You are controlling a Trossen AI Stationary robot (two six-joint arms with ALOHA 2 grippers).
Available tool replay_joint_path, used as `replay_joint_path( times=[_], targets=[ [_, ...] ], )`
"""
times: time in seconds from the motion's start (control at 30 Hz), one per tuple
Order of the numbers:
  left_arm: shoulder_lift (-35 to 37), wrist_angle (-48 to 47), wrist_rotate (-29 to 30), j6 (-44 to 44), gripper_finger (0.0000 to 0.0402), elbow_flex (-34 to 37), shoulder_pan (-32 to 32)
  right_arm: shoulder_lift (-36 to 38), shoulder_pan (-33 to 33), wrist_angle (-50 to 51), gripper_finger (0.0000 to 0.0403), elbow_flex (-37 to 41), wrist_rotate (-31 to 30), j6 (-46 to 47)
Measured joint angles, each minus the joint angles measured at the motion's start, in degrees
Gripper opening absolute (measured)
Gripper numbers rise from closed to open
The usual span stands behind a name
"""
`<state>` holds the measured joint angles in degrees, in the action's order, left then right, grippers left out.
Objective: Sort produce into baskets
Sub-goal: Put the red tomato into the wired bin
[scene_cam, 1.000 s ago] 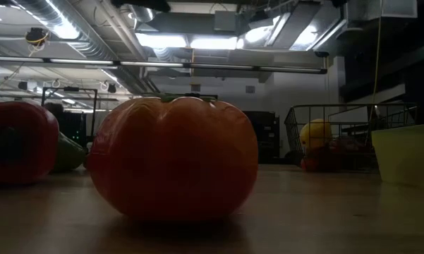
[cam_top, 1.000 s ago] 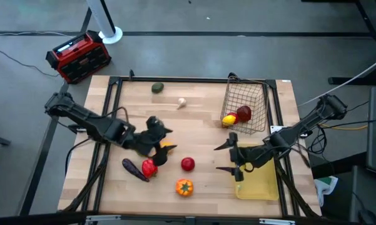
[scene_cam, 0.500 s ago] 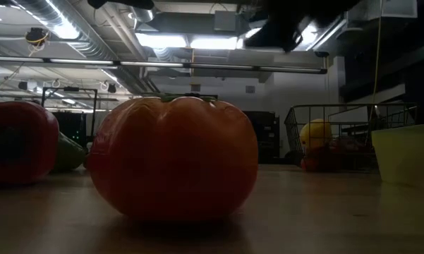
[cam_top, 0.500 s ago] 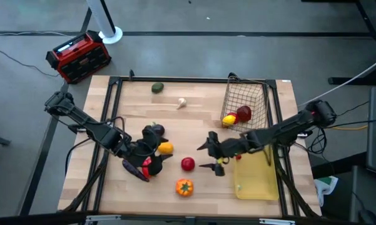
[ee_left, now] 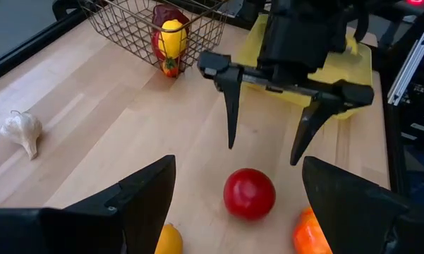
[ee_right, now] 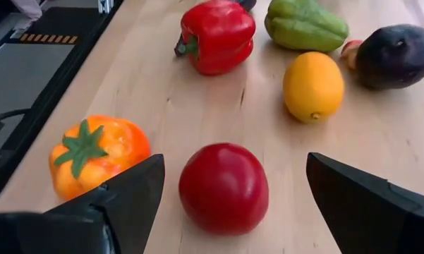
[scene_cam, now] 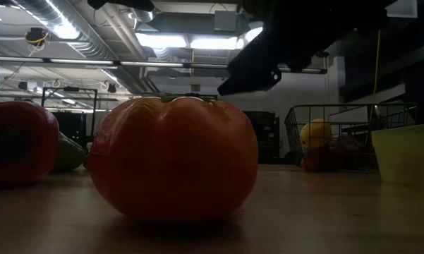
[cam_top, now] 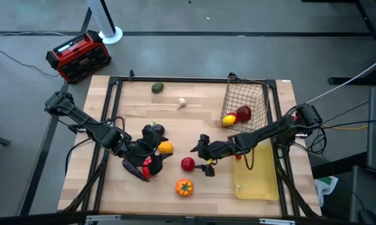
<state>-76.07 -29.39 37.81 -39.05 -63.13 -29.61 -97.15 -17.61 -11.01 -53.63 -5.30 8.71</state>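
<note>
1. Right gripper (cam_top: 206, 157): fingers spread, empty, above the surface.
2. Red apple (cam_top: 188, 164) lies just ahead of it, in line with the gap; round, no long axis.
3. Left gripper (cam_top: 151, 152): spread, farther off, over the pepper (cam_top: 149, 167).
4. Judgement: right arm nearer.

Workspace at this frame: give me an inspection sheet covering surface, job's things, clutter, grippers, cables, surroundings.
Surface: wooden table, dry.
Job's things: red apple loose mid-table; orange tomato near the front edge; garlic at the back; wire basket holds a lemon; yellow tray at the right.
Clutter: other produce on the table.
Grippers: right gripper open beside the apple; left gripper open over a produce cluster.
Cables: on the floor, left.
Surroundings: red box off-table.
</note>
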Motion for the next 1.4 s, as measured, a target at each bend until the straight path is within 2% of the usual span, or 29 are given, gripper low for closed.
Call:
replay_joint_path(
  times=[0.33,0.67,0.77,1.07,1.4],
  targets=[
    [0.0,0.0,0.0,-0.02,0.0304,0.01,0.02,-6.34,0.0,-6.81,0.0342,0.02,-0.57,0.0],
    [-0.02,0.02,0.0,-0.17,0.0304,0.0,0.02,-10.98,0.0,-12.48,0.0342,0.0,2.05,-0.19],
    [-0.02,0.02,0.0,-0.22,0.0304,0.01,0.02,-12.23,0.0,-13.02,0.0342,0.01,3.36,-0.15],
    [-0.04,0.0,0.06,-0.22,0.0304,0.01,0.42,-14.99,0.0,-14.37,0.0341,-0.15,2.34,-0.1],
    [-0.04,0.0,0.17,-0.04,0.0304,0.0,2.53,-15.1,0.0,-14.85,0.027,-0.13,1.84,-0.03]
  ],
)
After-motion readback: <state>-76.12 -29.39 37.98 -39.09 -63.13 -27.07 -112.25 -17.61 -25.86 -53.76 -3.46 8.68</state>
